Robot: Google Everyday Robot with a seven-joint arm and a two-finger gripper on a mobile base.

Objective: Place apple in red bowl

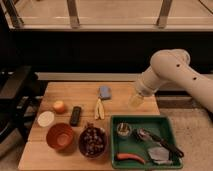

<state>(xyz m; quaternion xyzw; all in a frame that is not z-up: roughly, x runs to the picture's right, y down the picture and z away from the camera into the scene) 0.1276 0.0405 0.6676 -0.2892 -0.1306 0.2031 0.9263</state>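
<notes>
Yellow-orange round apple [59, 106] first: swing pale gripper [136, 100], grip state unreadable, from wooden table's [80, 92] right side leftward, descend squarely, then to round orange-red bowl [60, 136].

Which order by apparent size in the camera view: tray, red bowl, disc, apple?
1. tray
2. red bowl
3. disc
4. apple
The gripper hangs above the table's right rear, behind the tray.

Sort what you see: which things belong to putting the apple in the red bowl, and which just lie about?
Job: apple, red bowl, gripper (over the table's right side).
Lying about: white disc, black bar, maroon bowl, blue cloth, green tray.
</notes>
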